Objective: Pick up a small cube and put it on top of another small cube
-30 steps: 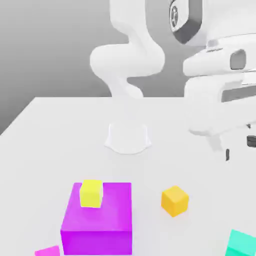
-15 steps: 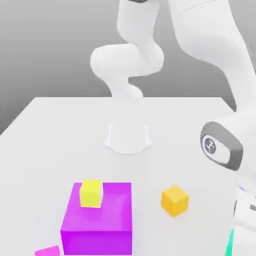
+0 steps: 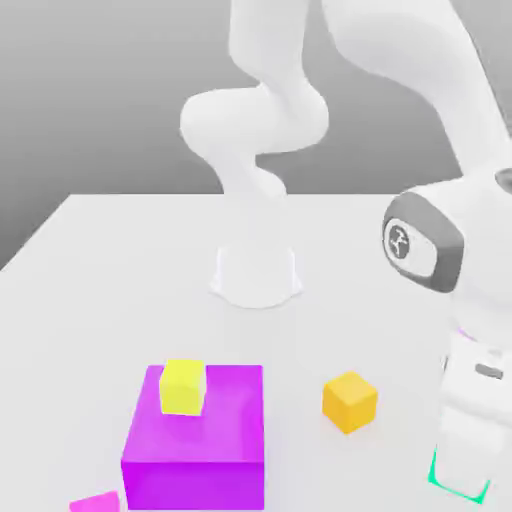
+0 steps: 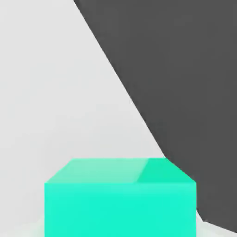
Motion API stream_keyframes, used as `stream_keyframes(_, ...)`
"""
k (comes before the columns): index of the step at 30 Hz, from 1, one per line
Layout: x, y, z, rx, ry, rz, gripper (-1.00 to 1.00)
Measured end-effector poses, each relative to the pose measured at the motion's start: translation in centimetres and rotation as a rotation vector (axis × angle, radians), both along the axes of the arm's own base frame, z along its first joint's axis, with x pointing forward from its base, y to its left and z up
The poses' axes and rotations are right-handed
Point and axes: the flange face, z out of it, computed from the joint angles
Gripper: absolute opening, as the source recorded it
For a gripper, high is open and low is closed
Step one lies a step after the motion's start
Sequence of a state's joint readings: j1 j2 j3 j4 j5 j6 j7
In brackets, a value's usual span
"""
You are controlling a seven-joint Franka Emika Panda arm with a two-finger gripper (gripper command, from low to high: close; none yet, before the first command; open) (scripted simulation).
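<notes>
A white robot arm reaches down at the lower right of the exterior view, its hand (image 3: 470, 440) low over the white table (image 3: 120, 270). The fingers are closed in narrow. A small teal cube (image 3: 438, 472) peeks out beneath the hand at the bottom right edge; the hand view shows this cube (image 4: 120, 199) close up between the fingers, lifted off the table. An orange cube (image 3: 350, 401) sits just left of it. At lower left, a yellow cube (image 3: 183, 386) rests on a big magenta block (image 3: 196, 440). A small magenta piece (image 3: 97, 502) lies at the bottom left edge.
</notes>
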State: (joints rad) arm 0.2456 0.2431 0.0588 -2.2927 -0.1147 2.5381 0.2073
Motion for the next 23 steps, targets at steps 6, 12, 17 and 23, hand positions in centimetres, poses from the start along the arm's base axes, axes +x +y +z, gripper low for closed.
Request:
stream_keyframes(6, -2.1, -13.0, 5.0, -0.019, -0.007, -0.171, -1.0)
stream_keyframes(12, -7.5, -21.5, 8.0, 0.017, 0.005, -0.285, -1.0)
stream_keyframes(17, -10.2, -24.7, 5.6, 0.055, 0.015, -0.336, -1.0)
stream_keyframes(23, -10.5, -24.8, 2.4, 0.052, 0.014, -0.339, 1.0)
